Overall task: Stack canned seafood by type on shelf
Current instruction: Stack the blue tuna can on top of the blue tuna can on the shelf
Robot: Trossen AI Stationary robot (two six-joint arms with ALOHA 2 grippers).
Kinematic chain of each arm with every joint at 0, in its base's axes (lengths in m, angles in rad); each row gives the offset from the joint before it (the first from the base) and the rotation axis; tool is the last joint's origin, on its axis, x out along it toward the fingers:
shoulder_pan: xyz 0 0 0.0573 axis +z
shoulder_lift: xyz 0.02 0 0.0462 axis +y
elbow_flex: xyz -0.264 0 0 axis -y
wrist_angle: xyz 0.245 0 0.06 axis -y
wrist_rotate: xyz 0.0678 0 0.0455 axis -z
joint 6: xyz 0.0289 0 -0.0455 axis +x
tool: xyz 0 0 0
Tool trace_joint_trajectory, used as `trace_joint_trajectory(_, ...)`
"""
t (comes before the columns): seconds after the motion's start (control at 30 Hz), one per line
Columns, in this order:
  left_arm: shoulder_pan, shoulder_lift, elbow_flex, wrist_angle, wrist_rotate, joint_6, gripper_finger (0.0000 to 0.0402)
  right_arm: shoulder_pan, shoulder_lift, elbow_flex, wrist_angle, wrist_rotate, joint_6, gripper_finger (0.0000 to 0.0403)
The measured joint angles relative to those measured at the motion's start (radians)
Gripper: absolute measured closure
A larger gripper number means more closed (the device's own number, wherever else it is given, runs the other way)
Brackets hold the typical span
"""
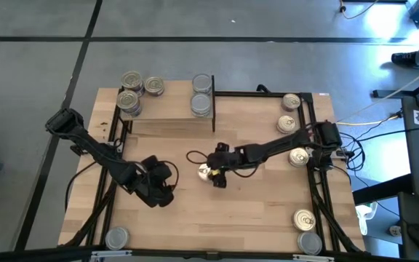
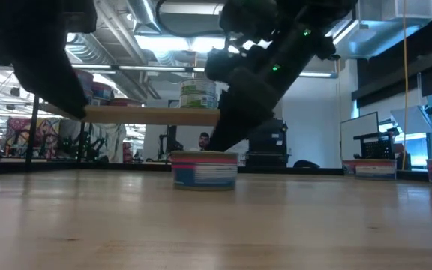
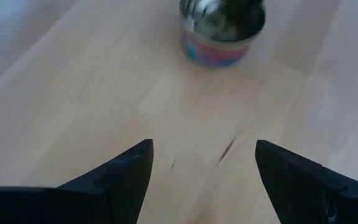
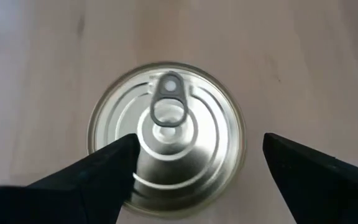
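A short round tin with a silver pull-tab lid stands upright on the tabletop near the middle. My right gripper hovers just above it, slanting down, open, with one finger on each side of the lid; I see no touch. In the low view the same tin stands under that gripper. My left gripper is open over bare wood to the left of the tin, which also shows in its wrist view. The shelf at the far left carries several tins, two of them stacked at its right end.
More tins stand along the table's right side, at the near right corner and at the near left corner. Black frame posts run along the table's edges. Bare wood lies between the arms and the near edge.
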Motion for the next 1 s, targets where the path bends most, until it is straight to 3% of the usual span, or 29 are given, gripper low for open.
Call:
trace_joint_trajectory(0.23,0.047,0.000,-0.058,0.202,-0.027,0.125,0.0123,0.006,0.037,0.010,0.119,-0.005,-0.046,0.0052)
trace_joint_trajectory(0.53,0.137,0.040,-0.066,0.410,-0.029,0.358,0.0123,0.027,-0.140,0.009,-0.053,0.013,-0.126,0.0052)
trace_joint_trajectory(0.7,0.184,0.105,-0.066,0.574,-0.009,0.519,0.0126,0.064,-0.226,-0.079,-0.064,0.023,-0.140,0.0052)
trace_joint_trajectory(0.83,0.227,0.167,-0.065,0.663,0.047,0.606,0.0157,0.083,-0.264,-0.200,0.038,0.025,-0.131,0.0052)
trace_joint_trajectory(1.0,0.282,0.215,-0.063,0.664,0.115,0.616,0.0239,0.088,-0.270,-0.303,0.182,0.016,-0.102,0.0052)
